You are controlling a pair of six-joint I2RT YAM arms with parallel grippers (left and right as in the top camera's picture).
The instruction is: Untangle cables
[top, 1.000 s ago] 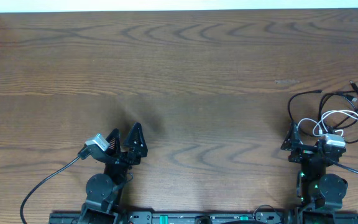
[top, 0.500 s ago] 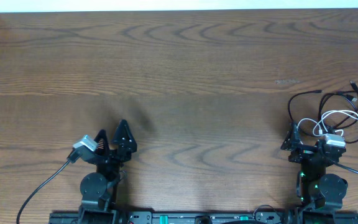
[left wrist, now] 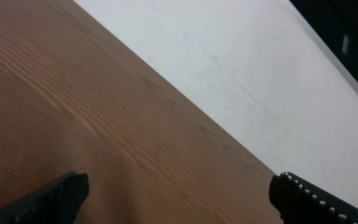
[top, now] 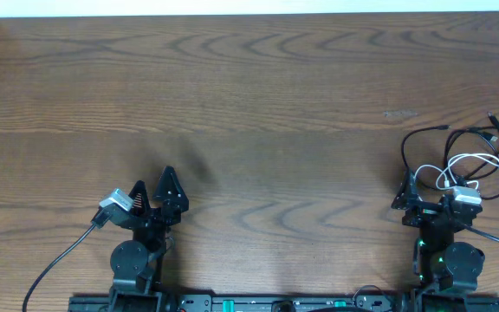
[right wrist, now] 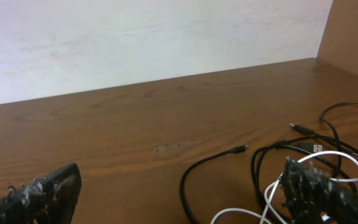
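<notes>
Just ahead of my right gripper (top: pixel 424 192), whose jaws stood wide apart and held nothing, the black cable (right wrist: pixel 207 160) and the white cable (right wrist: pixel 328 154) lay looped over one another, the white one nearest its right finger. I judged that nothing was separated yet, so the whole untangling was left. Beyond the heap, the table (top: pixel 249 104) ran open to its far edge, though its right edge sat close beside the cables. Far to the left, my left gripper (top: pixel 154 179) was also spread and empty, with open wood ahead.
</notes>
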